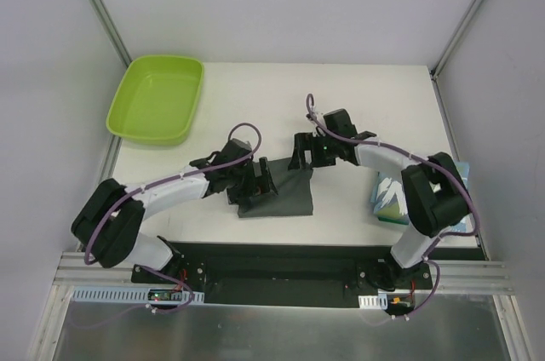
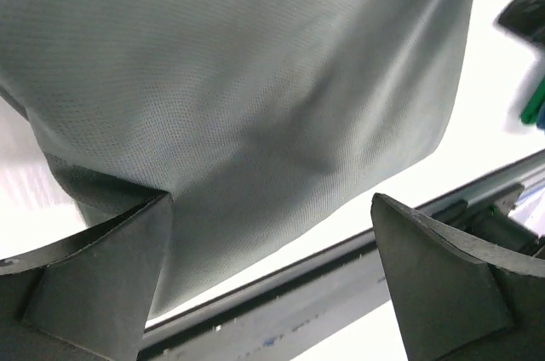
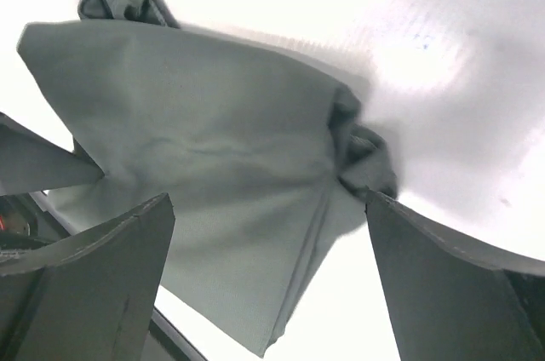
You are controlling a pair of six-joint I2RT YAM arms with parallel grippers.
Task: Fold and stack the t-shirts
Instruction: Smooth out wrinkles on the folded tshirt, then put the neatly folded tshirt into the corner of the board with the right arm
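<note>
The dark grey t-shirt (image 1: 289,197) lies folded into a small rectangle at the table's middle front. My left gripper (image 1: 255,185) is open over its left part. In the left wrist view the grey cloth (image 2: 238,80) fills the frame above the spread fingers (image 2: 94,284), and the left finger touches its edge. My right gripper (image 1: 299,155) is open at the shirt's far edge. The right wrist view shows the cloth (image 3: 204,148) with a bunched corner (image 3: 362,157) by the right finger. The light blue package (image 1: 390,199) lies at the right, partly hidden behind the right arm.
A lime-green tray (image 1: 157,97) stands at the table's back left. The black rail of the table's near edge (image 2: 341,293) runs just below the grey shirt. Grey walls close in the left and right sides.
</note>
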